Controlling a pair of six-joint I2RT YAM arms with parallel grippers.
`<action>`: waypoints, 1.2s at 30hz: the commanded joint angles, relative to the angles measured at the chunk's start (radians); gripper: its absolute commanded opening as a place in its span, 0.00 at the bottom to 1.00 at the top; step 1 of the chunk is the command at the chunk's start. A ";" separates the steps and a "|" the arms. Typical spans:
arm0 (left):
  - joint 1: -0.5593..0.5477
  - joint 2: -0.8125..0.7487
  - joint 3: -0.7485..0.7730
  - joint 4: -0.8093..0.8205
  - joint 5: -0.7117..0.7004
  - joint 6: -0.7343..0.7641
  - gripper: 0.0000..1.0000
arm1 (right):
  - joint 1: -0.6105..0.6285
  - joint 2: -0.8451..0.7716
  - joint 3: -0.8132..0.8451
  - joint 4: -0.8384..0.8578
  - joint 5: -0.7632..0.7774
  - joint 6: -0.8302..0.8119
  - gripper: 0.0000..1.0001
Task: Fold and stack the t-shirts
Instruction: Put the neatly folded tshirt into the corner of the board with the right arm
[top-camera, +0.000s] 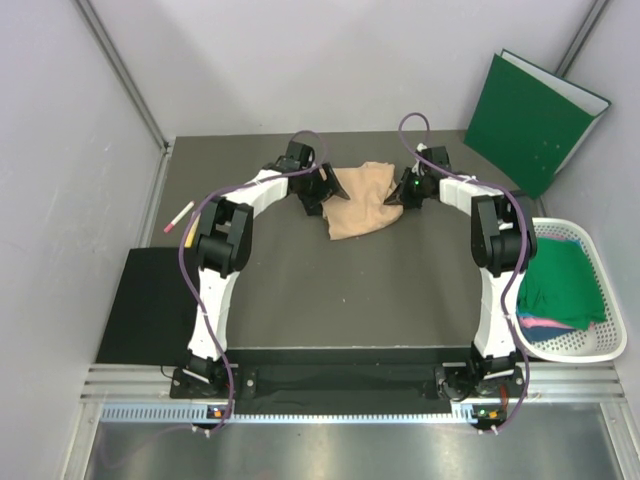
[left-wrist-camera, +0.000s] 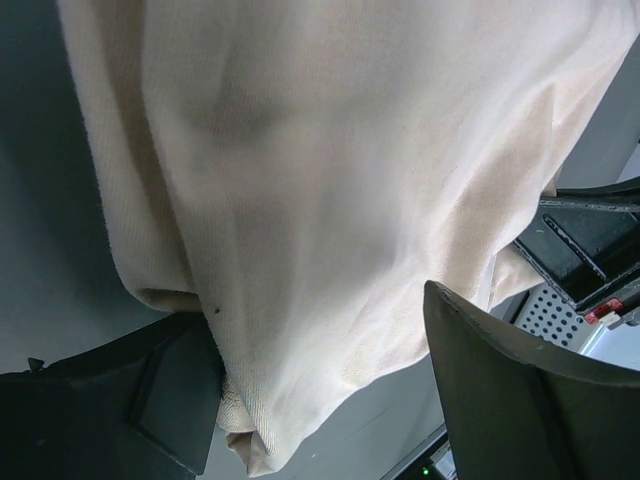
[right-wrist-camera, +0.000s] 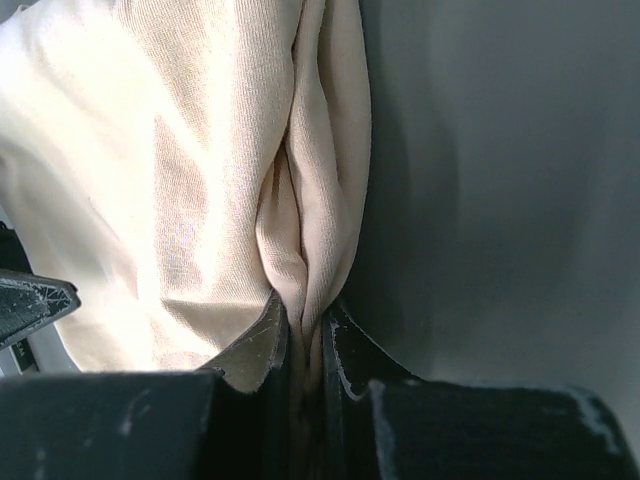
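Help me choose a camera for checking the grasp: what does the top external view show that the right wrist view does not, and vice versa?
Only the top external view: the green folder leaning at the back right, the white basket holding a dark green shirt, and the pen at the left. Only the right wrist view: the right pincer seen close, its fingers shut on a fold of cloth. Both: the peach-beige t-shirt on the dark table.
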 joint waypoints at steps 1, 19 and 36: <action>0.025 0.070 0.022 -0.042 -0.065 0.031 0.80 | 0.033 0.011 0.003 -0.001 -0.018 -0.001 0.00; 0.062 -0.084 -0.119 -0.087 -0.107 0.112 0.84 | -0.108 -0.054 0.043 -0.113 0.150 -0.050 0.00; 0.073 -0.133 -0.211 -0.081 -0.097 0.135 0.84 | -0.298 -0.221 0.132 -0.340 0.454 -0.265 0.52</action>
